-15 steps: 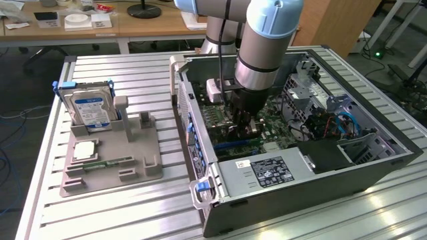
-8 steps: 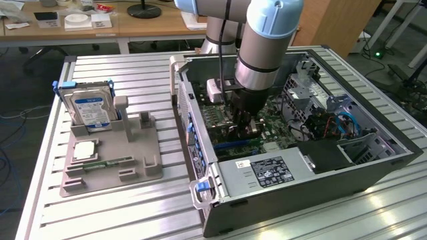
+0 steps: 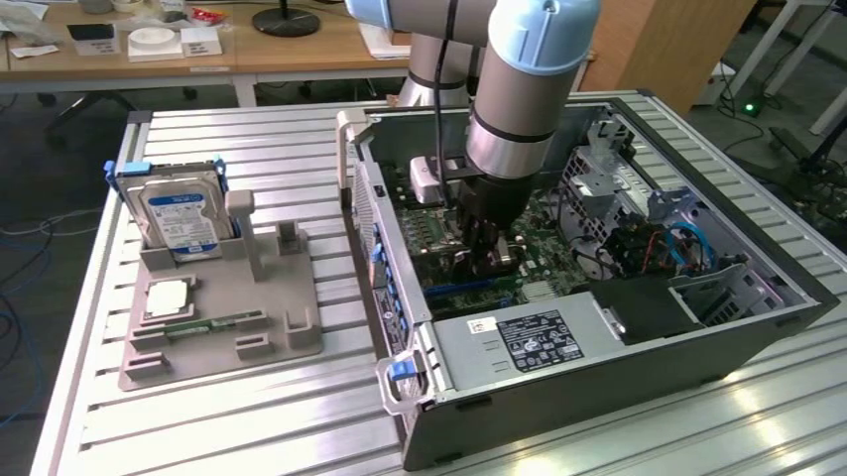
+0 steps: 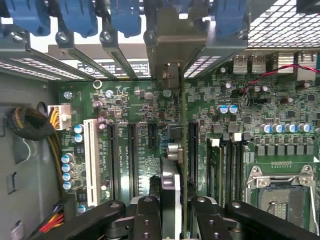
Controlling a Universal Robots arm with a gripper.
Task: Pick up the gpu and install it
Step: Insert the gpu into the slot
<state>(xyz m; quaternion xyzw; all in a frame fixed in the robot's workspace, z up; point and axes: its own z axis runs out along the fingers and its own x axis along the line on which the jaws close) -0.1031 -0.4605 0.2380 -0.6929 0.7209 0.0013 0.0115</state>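
Observation:
My gripper reaches down inside the open computer case, just above the green motherboard. In the wrist view the gripper is shut on the gpu, which I see edge-on as a thin upright card between the two black fingers. The card's silver bracket sits at the rear slot openings of the case. The card stands along a black expansion slot on the motherboard. I cannot tell whether its lower edge is seated in that slot.
A grey fixture on the slatted table at the exterior view's left holds a hard drive, a memory stick and a square chip. Inside the case are the power supply, memory sticks, a processor socket and yellow cables.

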